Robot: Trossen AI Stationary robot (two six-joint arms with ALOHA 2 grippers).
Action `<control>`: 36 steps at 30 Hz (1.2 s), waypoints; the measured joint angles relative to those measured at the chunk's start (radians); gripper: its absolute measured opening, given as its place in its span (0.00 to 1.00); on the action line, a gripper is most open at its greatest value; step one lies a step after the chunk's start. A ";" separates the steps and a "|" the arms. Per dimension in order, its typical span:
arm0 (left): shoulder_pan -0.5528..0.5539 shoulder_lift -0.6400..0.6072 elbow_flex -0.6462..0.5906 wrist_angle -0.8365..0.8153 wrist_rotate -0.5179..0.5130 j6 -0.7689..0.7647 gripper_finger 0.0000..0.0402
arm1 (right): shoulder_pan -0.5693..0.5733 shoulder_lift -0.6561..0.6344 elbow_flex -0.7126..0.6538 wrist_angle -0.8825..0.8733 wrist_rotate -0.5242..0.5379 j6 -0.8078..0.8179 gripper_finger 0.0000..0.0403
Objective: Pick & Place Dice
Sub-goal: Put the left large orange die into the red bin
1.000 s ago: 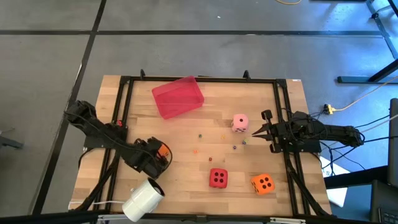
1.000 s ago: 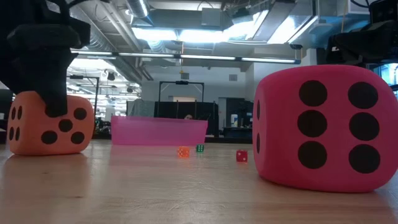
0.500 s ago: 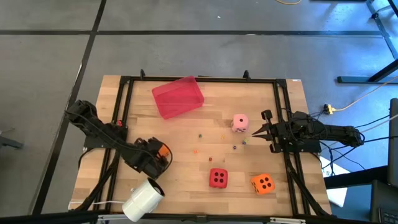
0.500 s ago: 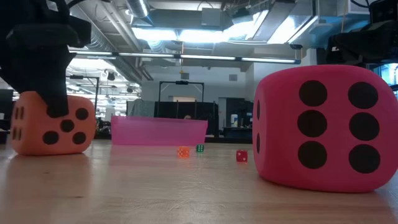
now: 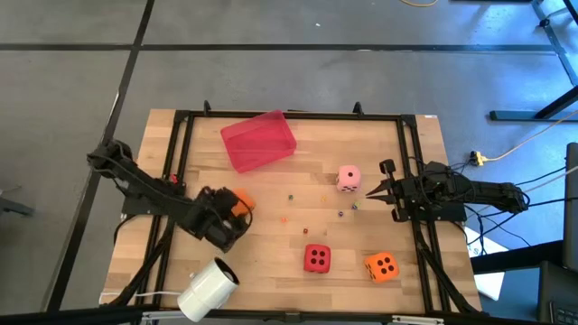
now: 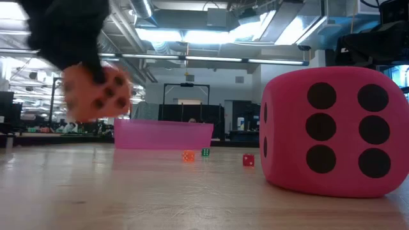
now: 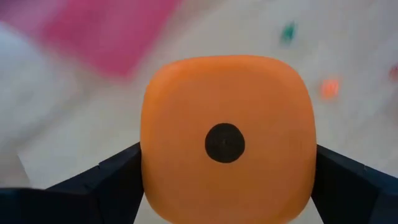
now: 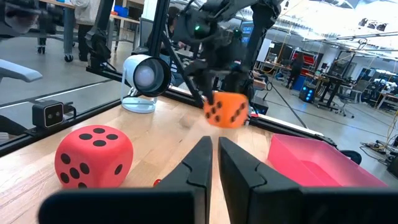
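Four large dice are in play, and one orange die (image 5: 240,202) is clamped between the fingers of the left gripper (image 5: 230,212), spread wide to span its sides, over the left part of the wooden table (image 5: 298,257). From above only a sliver of orange shows past the dark wrist; the low view shows what that hides, the die (image 6: 96,93) clear of the tabletop and tilted, with air beneath it. The left wrist view fills with its one-pip face (image 7: 225,138), a dark finger (image 7: 112,180) pressed to either side. The right wrist view catches the same die (image 8: 226,109) from across the table, hanging under the left arm, beside a white cylindrical lamp-like object (image 8: 144,78). On the table, the red die (image 5: 316,258) and the other orange die (image 5: 382,266) sit near the front edge, well apart from the pink die (image 5: 349,178), which lies just beside the right gripper (image 5: 368,191). That gripper rests at the right edge with its fingers (image 8: 198,163) drawn almost together on nothing. A flat red tray (image 5: 258,141) lies tilted near the back, and tiny coloured dice (image 5: 304,231) dot the middle.
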 joint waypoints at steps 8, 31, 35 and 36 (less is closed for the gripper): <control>0.234 -0.029 0.070 0.008 -0.156 0.473 0.90 | 0.000 0.000 0.000 0.000 0.000 0.000 0.07; 1.002 -0.018 0.066 0.224 0.100 1.191 0.91 | 0.000 0.000 0.000 0.000 0.000 0.000 0.07; 1.059 -0.015 0.058 0.225 0.176 1.288 0.91 | 0.000 0.000 0.000 0.000 0.000 0.000 0.07; 1.065 -0.015 0.058 0.228 0.185 1.296 0.91 | 0.000 0.000 0.000 0.000 0.000 0.000 0.07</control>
